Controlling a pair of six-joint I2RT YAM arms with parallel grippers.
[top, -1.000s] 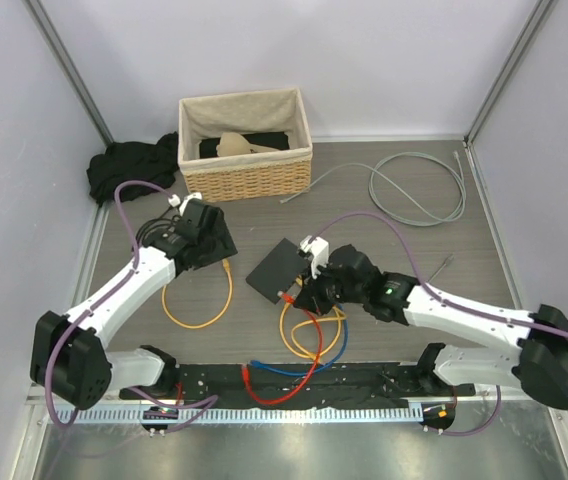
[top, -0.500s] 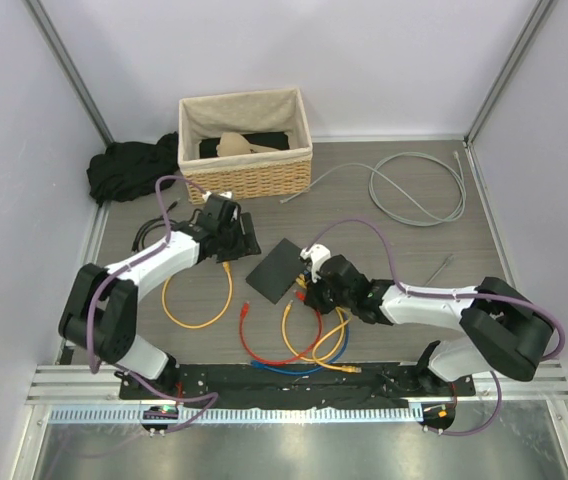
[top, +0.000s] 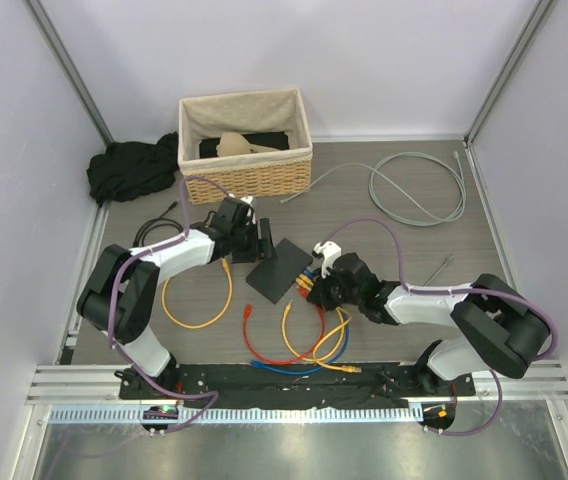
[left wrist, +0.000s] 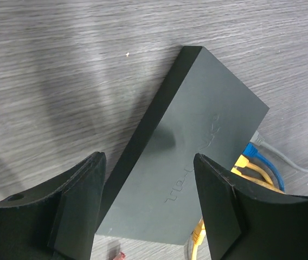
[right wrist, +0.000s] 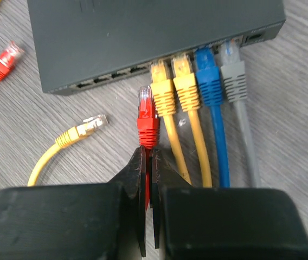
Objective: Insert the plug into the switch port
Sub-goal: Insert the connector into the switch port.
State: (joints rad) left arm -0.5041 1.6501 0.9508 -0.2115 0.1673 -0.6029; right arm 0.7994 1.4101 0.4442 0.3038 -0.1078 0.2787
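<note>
The switch is a flat dark-grey box lying on the table; its port row faces my right gripper. Two yellow plugs, a blue plug and a grey plug sit in ports. My right gripper is shut on the red cable just behind the red plug, whose tip lies just short of the port left of the yellow ones. My left gripper is open, its fingers straddling the switch at its other end without touching.
A loose yellow plug and a second red plug lie near the switch. Red, blue and yellow cable loops lie before the arms. A wicker basket, black cloth and a grey cable coil are at the back.
My left arm has swung right to the switch's far end and its jaws have widened. My right gripper has carried the red plug up to the port row.
</note>
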